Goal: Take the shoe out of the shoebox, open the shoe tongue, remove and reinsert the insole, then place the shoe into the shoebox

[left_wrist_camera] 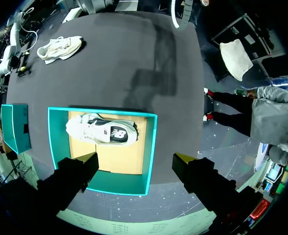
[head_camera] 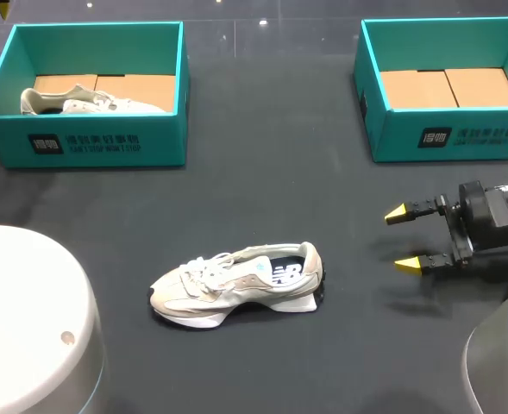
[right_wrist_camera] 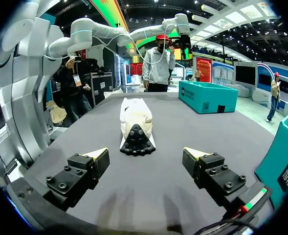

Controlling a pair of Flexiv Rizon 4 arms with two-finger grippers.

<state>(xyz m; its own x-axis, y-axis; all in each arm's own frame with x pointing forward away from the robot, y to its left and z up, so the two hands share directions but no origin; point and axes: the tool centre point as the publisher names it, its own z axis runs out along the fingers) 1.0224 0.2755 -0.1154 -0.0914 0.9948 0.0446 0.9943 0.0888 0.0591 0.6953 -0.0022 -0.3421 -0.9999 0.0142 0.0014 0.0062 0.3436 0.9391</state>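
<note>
A pale grey sneaker [head_camera: 236, 283] stands upright in the middle of the dark table, toe to the left. In the right wrist view the same sneaker [right_wrist_camera: 136, 122] lies straight ahead, heel towards me. My right gripper [head_camera: 404, 239] [right_wrist_camera: 146, 152] stands open to the right of the heel, apart from it, with nothing between its fingers. A second sneaker [head_camera: 90, 102] [left_wrist_camera: 102, 131] lies in the teal shoebox [head_camera: 81, 142] at the back left. My left gripper [left_wrist_camera: 136, 159] hangs open high above that shoebox [left_wrist_camera: 152, 147], holding nothing; only a fingertip of it shows in the head view.
A second teal shoebox [head_camera: 448, 134] with a bare cardboard floor stands at the back right; its corner [right_wrist_camera: 285, 161] is beside my right gripper. White rounded robot housings [head_camera: 29, 319] fill the near left and near right corners.
</note>
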